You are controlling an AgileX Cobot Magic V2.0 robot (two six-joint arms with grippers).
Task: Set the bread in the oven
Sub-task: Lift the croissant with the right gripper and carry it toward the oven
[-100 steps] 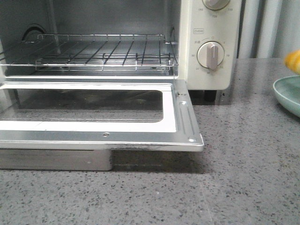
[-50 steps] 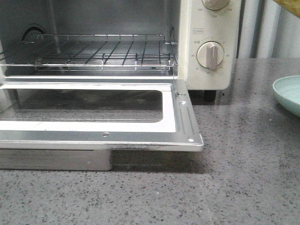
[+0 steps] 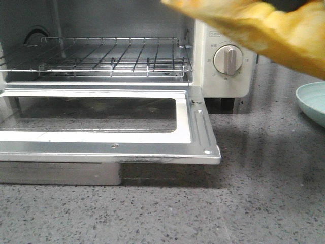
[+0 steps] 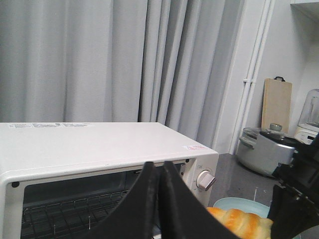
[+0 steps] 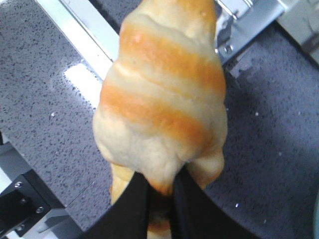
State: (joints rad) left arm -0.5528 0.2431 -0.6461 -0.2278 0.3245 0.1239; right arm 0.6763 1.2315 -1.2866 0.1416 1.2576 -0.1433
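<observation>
Fingers, right arm (image 5: 157,191): clamped on the bread (image 5: 162,94), black pads pinching it around the middle; the loaf juts out beyond them.

Fingers, left arm (image 4: 159,199): pressed together, holding nothing that I can see, parked in front of the oven (image 4: 99,144).

Bread, location: airborne. In the front view it fills the upper right corner, blurred, in front of the oven's knob panel. My right wrist camera shows it over the grey table (image 5: 45,79), with the corner of the open door (image 3: 101,147) just beyond it.

Oven, condition: door dropped flat toward me, glass pane up; wire rack (image 3: 109,56) bare and level inside the cavity.

Plate (image 3: 312,101): pale green, far right on the table, nothing on the part I can see.

Step in hand, as I judge it: transport, bread gripped and carried from the right side toward the oven mouth, not yet inside.

Next move, as I judge it: swing left until the loaf lines up with the opening, keep it above the door, reach forward over the rack, lower, then release. Watch the right door post beside the knobs.
</observation>
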